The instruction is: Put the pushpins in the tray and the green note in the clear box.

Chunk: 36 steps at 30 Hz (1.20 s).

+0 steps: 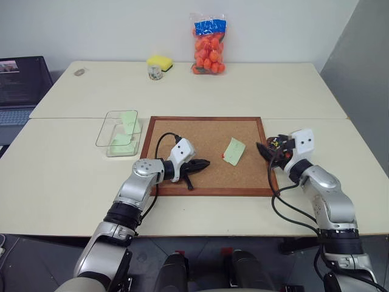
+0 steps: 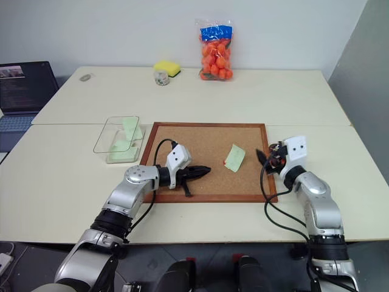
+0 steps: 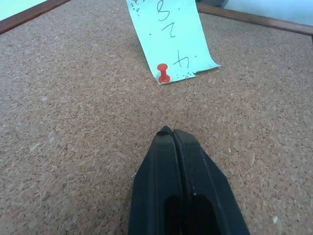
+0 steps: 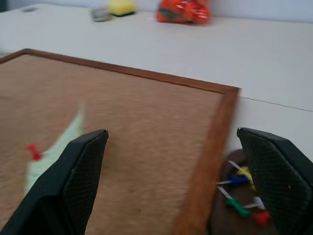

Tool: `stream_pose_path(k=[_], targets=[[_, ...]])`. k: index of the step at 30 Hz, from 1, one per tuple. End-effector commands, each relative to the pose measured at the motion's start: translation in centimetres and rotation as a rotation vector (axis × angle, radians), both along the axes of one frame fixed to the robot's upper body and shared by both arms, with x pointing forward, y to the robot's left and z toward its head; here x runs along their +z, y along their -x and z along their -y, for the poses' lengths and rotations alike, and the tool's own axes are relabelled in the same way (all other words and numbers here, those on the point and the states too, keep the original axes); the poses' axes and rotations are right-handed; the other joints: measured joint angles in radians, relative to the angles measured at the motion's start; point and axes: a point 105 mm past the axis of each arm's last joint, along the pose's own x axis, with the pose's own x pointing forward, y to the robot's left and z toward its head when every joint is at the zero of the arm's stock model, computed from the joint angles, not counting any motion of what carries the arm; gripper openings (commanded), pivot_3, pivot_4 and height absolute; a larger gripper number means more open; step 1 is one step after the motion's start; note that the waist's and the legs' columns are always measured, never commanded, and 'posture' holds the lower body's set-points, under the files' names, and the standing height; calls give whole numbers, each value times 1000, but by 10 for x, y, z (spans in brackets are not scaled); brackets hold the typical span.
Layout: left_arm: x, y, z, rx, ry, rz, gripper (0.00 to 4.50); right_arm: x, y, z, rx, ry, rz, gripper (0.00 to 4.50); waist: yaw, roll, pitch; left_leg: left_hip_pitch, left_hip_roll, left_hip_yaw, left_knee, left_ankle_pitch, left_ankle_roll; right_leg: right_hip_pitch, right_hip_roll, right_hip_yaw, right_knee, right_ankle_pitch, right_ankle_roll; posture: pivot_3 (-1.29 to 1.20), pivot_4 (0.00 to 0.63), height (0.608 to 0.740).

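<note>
A pale green note (image 1: 234, 150) lies on the cork board (image 1: 200, 137), held at its lower corner by a red pushpin (image 3: 164, 73). My left gripper (image 1: 202, 164) is shut and empty, hovering low over the cork and pointing at that pin from a short way off. My right gripper (image 4: 171, 142) is open at the board's right edge, with nothing between its fingers (image 4: 73, 181). Just below it, beside the frame, sits the small brown tray (image 4: 220, 215) with several coloured pushpins (image 4: 238, 180) inside. The clear box (image 1: 118, 131) stands left of the board and holds green notes.
At the back of the table are a yellow sponge (image 1: 160, 61), a small jar (image 1: 154, 72) and a bag of orange balls (image 1: 209, 45). A laptop (image 1: 18, 85) sits on the far left. The board's raised wooden frame (image 1: 209, 191) runs under my right gripper.
</note>
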Motion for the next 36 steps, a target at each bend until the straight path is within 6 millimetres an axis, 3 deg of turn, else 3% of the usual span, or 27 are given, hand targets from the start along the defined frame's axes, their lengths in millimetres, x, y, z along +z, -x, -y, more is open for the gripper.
stream_pose_path(k=[1, 6, 12, 30, 36], targets=[[-31, 8, -7, 17, -72, -104, 0, 7, 25, -30, 219, 4, 42, 4492, 0, 0, 0, 0, 0, 0, 0, 0, 0, 0, 0, 0, 0, 0, 0, 0, 150, 740], [-30, 7, -7, 16, -75, -104, 0, 3, 36, -58, 357, -3, 22, 4492, 0, 0, 0, 0, 0, 0, 0, 0, 0, 0, 0, 0, 0, 0, 0, 0, 150, 740], [-29, 6, -7, 18, -76, -98, 0, -4, 22, -83, 384, 16, 20, 4492, 0, 0, 0, 0, 0, -1, 0, 0, 0, 0, 0, -1, 0, 0, 0, 0, 150, 740], [-29, 7, -10, 30, -75, -96, 0, -21, -16, -104, 316, 50, -9, 4492, 0, 0, 0, 0, 0, -1, 0, 0, 0, 0, 0, 0, 1, 0, 0, 0, 150, 740], [-29, 7, -10, 30, -76, -96, 0, -26, -26, -103, 277, 69, -20, 3237, 0, 0, 0, 0, 0, -1, 0, 0, 0, 0, 0, 0, 1, 0, 0, 0, 150, 740]])
